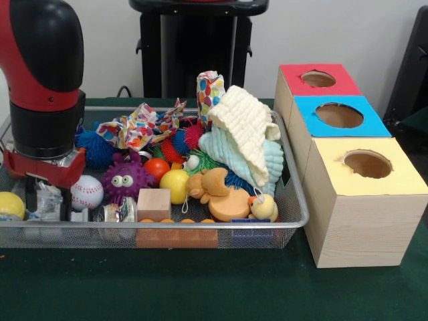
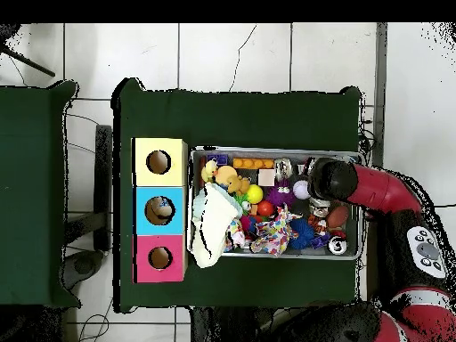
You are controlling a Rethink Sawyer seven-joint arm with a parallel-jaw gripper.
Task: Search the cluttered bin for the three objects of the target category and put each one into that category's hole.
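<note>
The gripper (image 1: 48,200) reaches down into the wire bin (image 1: 294,200) at its left end, a crumpled clear wrapper (image 1: 48,199) at its tips; its fingers are spread. Just right of it in the bin lie a baseball (image 1: 87,192) and a purple spiky ball with eyes (image 1: 126,179), then a wooden cube (image 1: 154,203), a yellow ball (image 1: 175,186) and a brown plush toy (image 1: 208,184). A cream cloth (image 1: 246,130) drapes over the bin's right end. Right of the bin stand three wooden boxes, touching in a row: the red-topped box (image 1: 319,80) farthest back, the blue-topped box (image 1: 341,117) in the middle, the yellow-topped box (image 1: 368,167) in front, each with a round hole.
</note>
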